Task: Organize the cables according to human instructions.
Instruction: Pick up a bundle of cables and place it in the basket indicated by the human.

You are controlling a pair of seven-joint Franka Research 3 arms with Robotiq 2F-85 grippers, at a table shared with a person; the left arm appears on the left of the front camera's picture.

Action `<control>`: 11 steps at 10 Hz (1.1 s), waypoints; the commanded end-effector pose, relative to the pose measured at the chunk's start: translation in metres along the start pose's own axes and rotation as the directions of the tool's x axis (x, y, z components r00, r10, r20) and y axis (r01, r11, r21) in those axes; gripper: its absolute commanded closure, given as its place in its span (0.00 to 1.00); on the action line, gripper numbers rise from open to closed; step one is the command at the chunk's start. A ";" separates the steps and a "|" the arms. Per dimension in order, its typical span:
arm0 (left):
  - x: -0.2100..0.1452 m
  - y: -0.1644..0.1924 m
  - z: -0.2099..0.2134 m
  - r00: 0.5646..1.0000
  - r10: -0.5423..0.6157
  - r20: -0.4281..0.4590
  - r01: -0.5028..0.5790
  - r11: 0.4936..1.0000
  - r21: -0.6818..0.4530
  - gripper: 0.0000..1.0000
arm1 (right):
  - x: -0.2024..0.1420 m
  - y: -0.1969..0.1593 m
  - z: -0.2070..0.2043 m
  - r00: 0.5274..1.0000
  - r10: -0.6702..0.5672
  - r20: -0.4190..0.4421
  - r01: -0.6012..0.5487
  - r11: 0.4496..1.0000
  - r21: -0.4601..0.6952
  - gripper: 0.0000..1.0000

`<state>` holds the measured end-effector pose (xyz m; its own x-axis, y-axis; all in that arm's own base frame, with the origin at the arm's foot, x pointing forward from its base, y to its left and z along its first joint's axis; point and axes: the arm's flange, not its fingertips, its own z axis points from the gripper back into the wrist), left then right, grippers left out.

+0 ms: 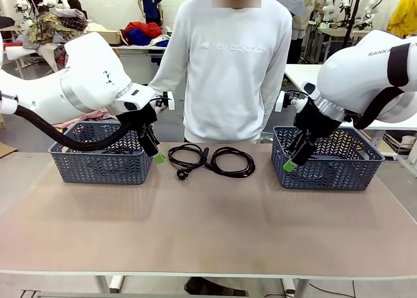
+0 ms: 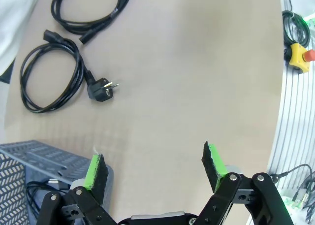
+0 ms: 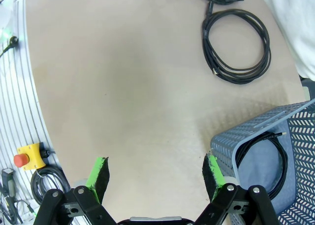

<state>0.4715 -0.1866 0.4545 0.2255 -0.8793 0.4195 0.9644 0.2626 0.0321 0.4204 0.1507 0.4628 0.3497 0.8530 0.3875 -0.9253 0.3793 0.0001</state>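
On the near half of the table [image 1: 208,233], right of the left basket [image 1: 98,169], I see plain tan top. Farther in, my left claw [image 1: 155,152] hangs at the left basket's right end, jaws spread wide and empty. Its wrist camera puts one green pad [image 2: 93,168] over that basket's corner and the other over bare table. My right claw [image 1: 291,160] is well to the right of the left basket, at the near left corner of the right basket [image 1: 339,174], also spread wide with nothing in it.

From the front the mesh walls hide what the baskets hold, while the wrist cameras look down inside. The left one gives me a third cord [image 2: 37,189] lying in the left basket, the right one a fourth cord [image 3: 284,161] looped in the right basket. Each wrist camera also adds a yellow box [image 2: 297,55] with a red button past the table's edge; I cannot tell whether it is the same box.

Just right of the left basket, toward the far edge, lies the plug cord [image 1: 184,174], coiled, its round plug pointing my way. The plain cord [image 1: 250,164] is coiled right beside it, so close I cannot tell if they touch.

My count: four cords, two baskets, two claws. Beyond the cords, a person [image 1: 228,70] in a white sweatshirt stands at the far side.
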 end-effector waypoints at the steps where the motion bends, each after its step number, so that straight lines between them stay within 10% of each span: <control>1: -0.001 0.001 0.001 1.000 -0.004 0.003 0.004 1.000 0.002 0.00 | 0.000 0.000 0.001 1.000 -0.012 -0.003 0.012 1.000 -0.006 0.00; 11: -0.001 0.001 0.001 1.000 -0.004 0.003 0.004 1.000 0.002 0.00 | 0.000 0.000 0.001 1.000 -0.012 -0.003 0.012 1.000 -0.006 0.00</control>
<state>0.4715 -0.1866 0.4545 0.2254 -0.8793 0.4195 0.9644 0.2626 0.0321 0.4204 0.1507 0.4628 0.3497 0.8530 0.3875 -0.9253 0.3793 0.0001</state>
